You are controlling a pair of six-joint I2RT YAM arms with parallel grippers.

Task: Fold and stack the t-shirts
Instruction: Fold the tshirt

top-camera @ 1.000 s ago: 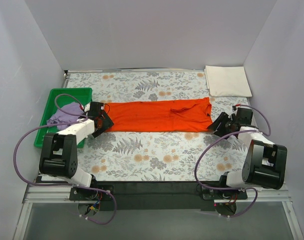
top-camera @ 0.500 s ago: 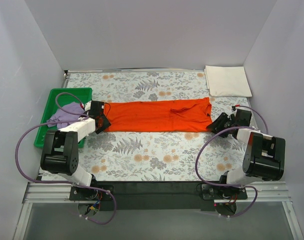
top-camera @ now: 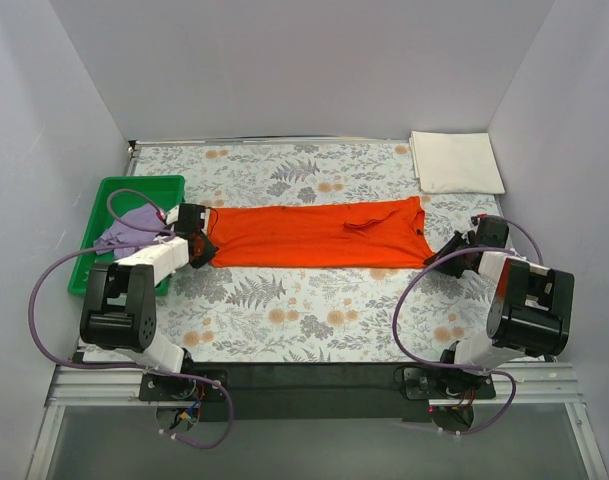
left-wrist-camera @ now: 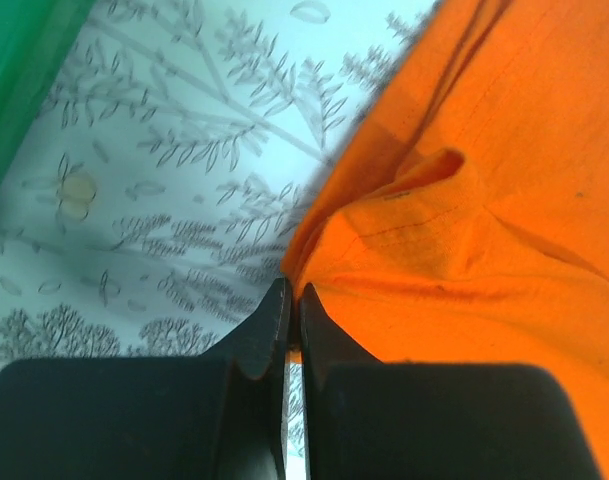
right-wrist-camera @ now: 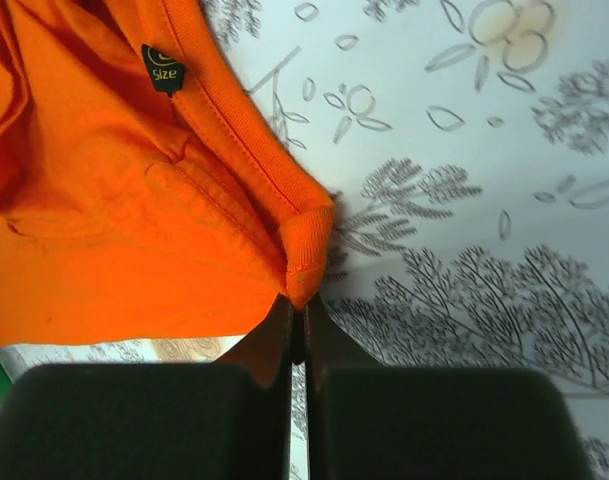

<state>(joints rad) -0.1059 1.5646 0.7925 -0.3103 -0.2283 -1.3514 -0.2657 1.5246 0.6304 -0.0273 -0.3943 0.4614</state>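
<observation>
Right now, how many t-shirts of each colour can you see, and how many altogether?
orange t-shirt: 1
lilac t-shirt: 1, lying in the green tray
cream-white t-shirt: 1, folded
Total: 3

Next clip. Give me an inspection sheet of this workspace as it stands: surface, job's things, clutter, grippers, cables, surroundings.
Surface: floral-patterned table cover, lying flat.
Job's things: orange t-shirt folded into a long strip across the middle; cream-white t-shirt folded at the far right corner; lilac t-shirt crumpled in the tray.
Clutter: green tray at the left edge.
Grippers: left gripper shut on the orange t-shirt's left end; right gripper shut on its right end, near the collar and size label.
Cables: purple cables loop beside each arm; the left one arcs over the tray.
Surroundings: plain pale walls on three sides.
</observation>
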